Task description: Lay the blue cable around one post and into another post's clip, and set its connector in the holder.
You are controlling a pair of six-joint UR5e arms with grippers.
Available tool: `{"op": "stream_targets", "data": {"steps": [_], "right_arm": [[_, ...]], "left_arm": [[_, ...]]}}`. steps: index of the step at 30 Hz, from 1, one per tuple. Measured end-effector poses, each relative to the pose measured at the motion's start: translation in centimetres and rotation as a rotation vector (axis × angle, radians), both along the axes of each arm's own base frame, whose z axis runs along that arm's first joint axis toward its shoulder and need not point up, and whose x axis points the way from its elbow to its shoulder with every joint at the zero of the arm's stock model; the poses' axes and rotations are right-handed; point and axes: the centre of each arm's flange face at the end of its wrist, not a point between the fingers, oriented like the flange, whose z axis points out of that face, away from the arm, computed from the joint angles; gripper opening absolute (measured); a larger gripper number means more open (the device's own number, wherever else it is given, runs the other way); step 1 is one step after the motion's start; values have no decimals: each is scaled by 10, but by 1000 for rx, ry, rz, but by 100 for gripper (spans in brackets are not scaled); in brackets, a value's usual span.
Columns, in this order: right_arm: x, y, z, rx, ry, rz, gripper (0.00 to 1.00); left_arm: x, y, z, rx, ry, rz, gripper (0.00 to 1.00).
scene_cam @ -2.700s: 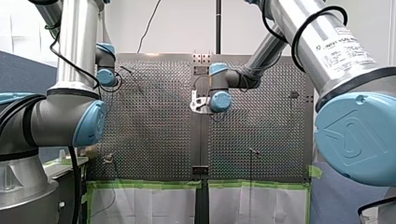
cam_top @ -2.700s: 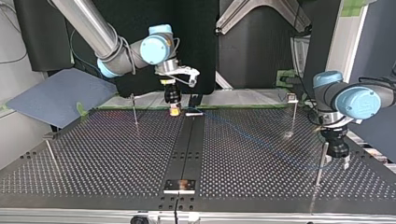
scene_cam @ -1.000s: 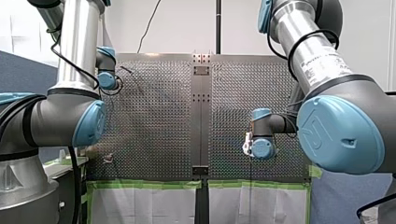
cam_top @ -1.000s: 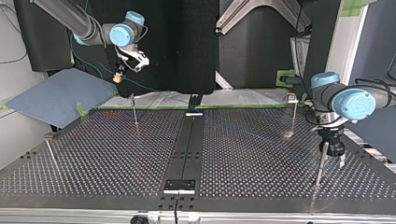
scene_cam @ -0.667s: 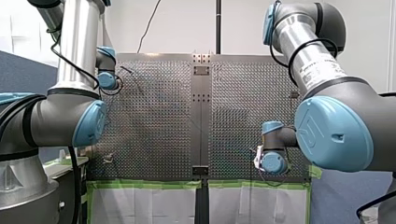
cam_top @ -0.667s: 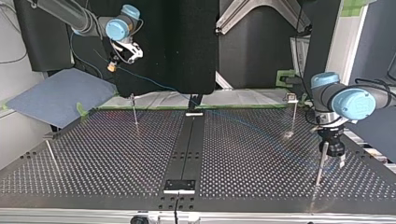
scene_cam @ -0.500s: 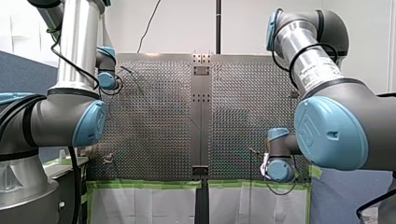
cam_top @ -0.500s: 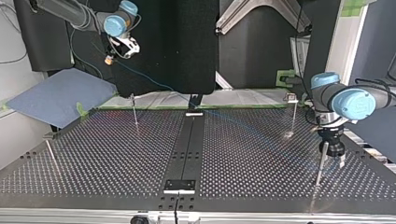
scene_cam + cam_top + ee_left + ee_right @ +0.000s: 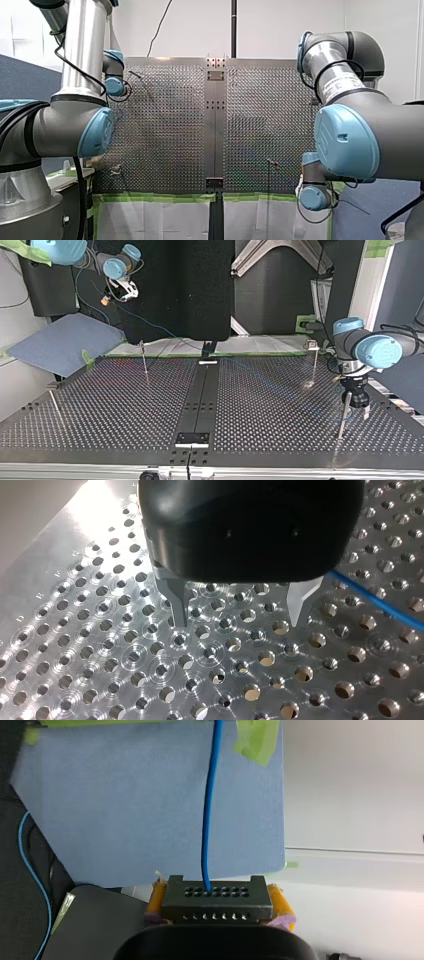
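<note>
R gripper: yellow pads clamped on connector, held up off the table. Cable runs straight ahead from betw. the fingers. L gripper: metal fingers apart, nothing betw. them, tips just over table; cable passes beside one finger.

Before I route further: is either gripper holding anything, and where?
My right gripper clamps the dark perforated connector block by its sides, between yellow pads; the blue cable runs out ahead. My left gripper is open, empty.
</note>
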Motion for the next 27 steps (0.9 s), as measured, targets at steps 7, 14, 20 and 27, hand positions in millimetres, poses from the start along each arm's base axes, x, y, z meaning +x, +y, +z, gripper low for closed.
{"op": "stream_targets", "data": {"steps": [7, 14, 20, 27], "right_arm": [[-24, -33, -20, -66, -31, -31, 0], [-36, -61, -40, -126, -44, -9, 0], [-34, -76, -58, -172, -51, 25, 0], [-32, -72, -83, -182, -41, 69, 0]], "left_arm": [[0, 0, 0, 0, 0, 1, 98], [0, -1, 0, 0, 2, -1, 98], [0, -2, 0, -1, 1, -5, 98], [0, -2, 0, -2, 0, -5, 98]]}}
